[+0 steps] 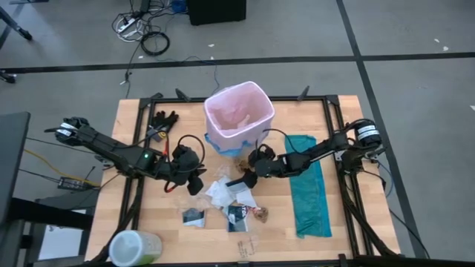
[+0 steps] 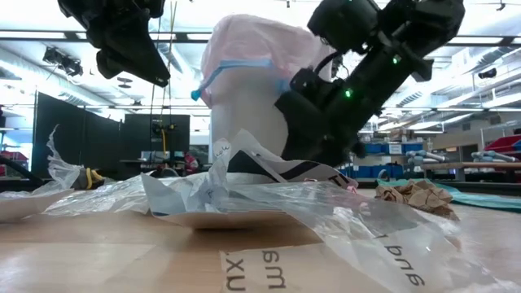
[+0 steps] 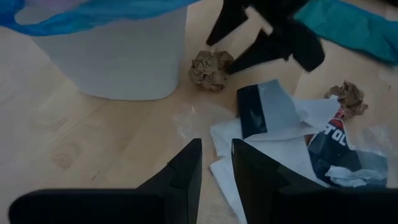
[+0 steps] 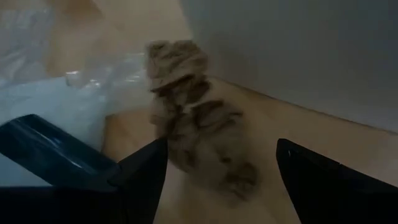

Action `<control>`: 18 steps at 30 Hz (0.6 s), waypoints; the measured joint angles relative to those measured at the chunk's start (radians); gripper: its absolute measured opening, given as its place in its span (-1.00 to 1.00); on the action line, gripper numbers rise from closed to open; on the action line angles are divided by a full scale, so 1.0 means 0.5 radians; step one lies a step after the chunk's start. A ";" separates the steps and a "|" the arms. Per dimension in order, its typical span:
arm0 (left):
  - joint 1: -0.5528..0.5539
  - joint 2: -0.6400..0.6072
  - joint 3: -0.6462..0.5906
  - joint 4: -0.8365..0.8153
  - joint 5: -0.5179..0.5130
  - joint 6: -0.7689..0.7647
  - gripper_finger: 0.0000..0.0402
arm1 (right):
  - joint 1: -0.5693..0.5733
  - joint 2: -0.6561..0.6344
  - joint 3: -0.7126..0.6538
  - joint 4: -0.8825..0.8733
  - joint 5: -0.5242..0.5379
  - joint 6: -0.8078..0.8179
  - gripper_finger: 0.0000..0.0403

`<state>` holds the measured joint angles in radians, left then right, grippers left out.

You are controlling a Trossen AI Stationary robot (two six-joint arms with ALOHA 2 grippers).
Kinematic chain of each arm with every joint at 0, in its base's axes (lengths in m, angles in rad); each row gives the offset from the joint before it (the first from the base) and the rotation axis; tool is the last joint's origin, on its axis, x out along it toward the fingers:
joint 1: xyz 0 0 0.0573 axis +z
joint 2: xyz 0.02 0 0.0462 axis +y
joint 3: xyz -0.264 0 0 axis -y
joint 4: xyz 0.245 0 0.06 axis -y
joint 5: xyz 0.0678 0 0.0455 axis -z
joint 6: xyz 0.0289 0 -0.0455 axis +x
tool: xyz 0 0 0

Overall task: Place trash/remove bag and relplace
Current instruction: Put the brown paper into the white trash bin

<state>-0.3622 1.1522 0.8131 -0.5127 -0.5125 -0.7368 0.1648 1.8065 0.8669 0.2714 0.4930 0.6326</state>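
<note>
Right gripper [image 4: 221,168] spread wide, fingers either side of crumpled brown paper [image 4: 196,124], nothing grasped yet. Wad sits between fingertips, just beside white bin [image 3: 112,62] wall. Should drop lower, centre wad, close gently, avoid bin wall and clear plastic [image 4: 37,87] next to near finger. Left gripper [image 3: 216,163] hovering above white papers [image 3: 273,134], fingers narrowly parted, empty. Pink liner bag [image 1: 237,111] seated in bin, blue band [image 2: 236,69] at rim. Remaining trash [image 1: 230,200] scattered in front of bin, beyond left fingertips. Teal bag [image 1: 308,185] lying apart, under right arm. Contact between wad and right fingers hard to judge; wad's underside hidden. Bin contents unclear from above. Low view blocked by plastic film [image 2: 309,212].
</note>
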 joint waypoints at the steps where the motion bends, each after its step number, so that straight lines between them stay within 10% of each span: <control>1: 0.001 0.000 0.000 0.008 0.000 -0.001 -0.52 | 0.003 0.024 0.000 0.023 -0.002 0.002 0.43; 7: 0.001 0.000 0.000 0.008 0.000 0.001 -0.52 | -0.005 0.079 0.002 -0.091 0.011 0.248 0.19; 13: 0.001 0.000 0.000 0.010 -0.019 0.003 -0.52 | 0.014 0.064 0.002 -0.054 -0.062 0.372 -0.86; 18: 0.001 0.000 0.000 0.010 -0.026 0.005 -0.52 | 0.075 0.013 0.002 -0.002 -0.170 0.477 -0.98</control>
<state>-0.3619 1.1522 0.8131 -0.5076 -0.5255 -0.7341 0.2024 1.8130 0.8680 0.2704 0.4079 0.8714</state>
